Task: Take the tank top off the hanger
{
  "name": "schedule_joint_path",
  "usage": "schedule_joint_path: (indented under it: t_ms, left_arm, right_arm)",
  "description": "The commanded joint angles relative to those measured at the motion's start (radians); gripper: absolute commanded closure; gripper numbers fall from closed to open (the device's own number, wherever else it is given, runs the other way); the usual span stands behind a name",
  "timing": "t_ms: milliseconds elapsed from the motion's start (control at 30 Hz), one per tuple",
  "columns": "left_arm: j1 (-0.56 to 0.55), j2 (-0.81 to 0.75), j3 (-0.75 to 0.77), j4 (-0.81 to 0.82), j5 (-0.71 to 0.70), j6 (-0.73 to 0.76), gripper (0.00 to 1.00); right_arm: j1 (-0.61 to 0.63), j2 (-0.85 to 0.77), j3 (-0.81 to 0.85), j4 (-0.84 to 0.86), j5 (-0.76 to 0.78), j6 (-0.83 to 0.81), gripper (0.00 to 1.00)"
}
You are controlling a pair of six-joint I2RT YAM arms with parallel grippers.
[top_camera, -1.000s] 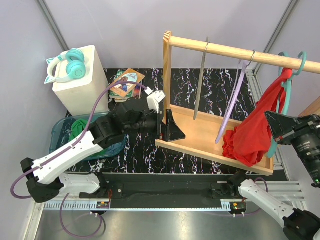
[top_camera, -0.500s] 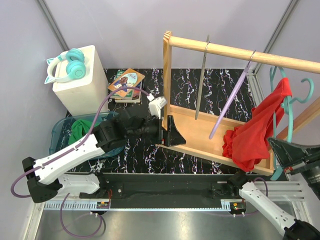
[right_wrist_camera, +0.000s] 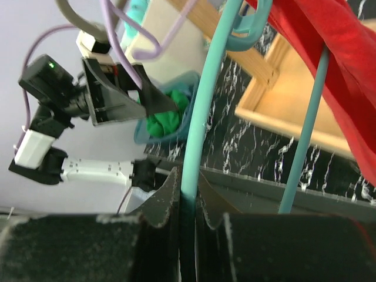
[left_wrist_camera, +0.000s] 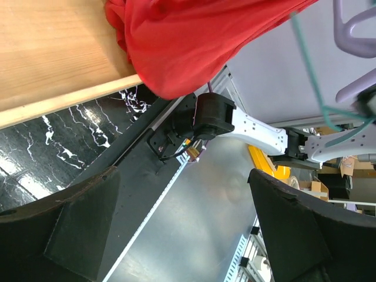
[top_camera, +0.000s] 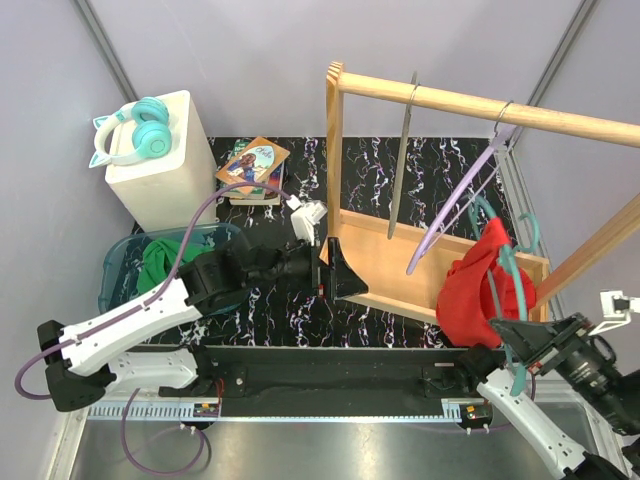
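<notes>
The red tank top (top_camera: 478, 295) hangs on a teal hanger (top_camera: 512, 268), off the rail and low over the right end of the wooden rack base. My right gripper (top_camera: 520, 345) is shut on the hanger's teal bar (right_wrist_camera: 202, 117), its jaws (right_wrist_camera: 189, 194) pressed on the bar; the tank top (right_wrist_camera: 335, 64) drapes at the upper right. My left gripper (top_camera: 345, 275) is open and empty at the rack's near left corner. In the left wrist view its jaws (left_wrist_camera: 185, 200) stand wide apart, with the tank top (left_wrist_camera: 194, 41) ahead of them.
The wooden rail (top_camera: 470, 105) carries a lilac hanger (top_camera: 455, 215) and a grey hanger (top_camera: 402, 160). A blue bin with green cloth (top_camera: 165, 260) sits at the left. Behind it are a white box with teal headphones (top_camera: 150, 140) and books (top_camera: 250, 165).
My right gripper has pulled the teal hanger with the tank top off the rail, down and toward the near edge. The left gripper has shifted slightly nearer and stays open.
</notes>
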Motion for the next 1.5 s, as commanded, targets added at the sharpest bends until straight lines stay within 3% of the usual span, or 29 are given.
schedule_joint_path:
  t_ms: [0,233,333,533,633,900,1033,1133,1467]
  left_arm:
    - [-0.006,-0.060,-0.044,0.084,-0.037,-0.027,0.06]
    - [-0.046,-0.095,-0.070,0.107,-0.090,-0.032,0.05]
    - [-0.127,-0.068,-0.030,0.124,-0.185,0.020,0.04]
    - [-0.380,0.075,0.025,0.228,-0.423,0.269,0.05]
    - [-0.423,0.139,0.018,0.280,-0.524,0.300,0.06]
    - [-0.429,0.283,0.106,0.240,-0.653,0.354,0.07]
    - [-0.406,0.305,0.107,0.239,-0.659,0.334,0.12]
    - [-0.377,0.310,0.091,0.257,-0.630,0.321,0.20]
    - [-0.343,0.317,0.091,0.289,-0.564,0.314,0.71]
  right_arm:
    - [0.001,-0.060,-0.078,0.003,-0.118,0.080,1.00]
    - [0.001,-0.094,-0.213,0.018,-0.300,0.099,1.00]
    - [0.001,-0.117,-0.300,0.092,-0.406,0.125,1.00]
    - [0.001,-0.145,-0.397,0.198,-0.518,0.163,1.00]
    - [0.003,-0.151,-0.414,0.222,-0.546,0.174,1.00]
    - [0.001,-0.181,-0.422,0.244,-0.593,0.217,1.00]
    - [0.003,-0.206,-0.424,0.239,-0.612,0.246,1.00]
    - [0.001,-0.215,-0.425,0.238,-0.626,0.258,1.00]
    - [0.001,-0.211,-0.414,0.216,-0.669,0.265,1.00]
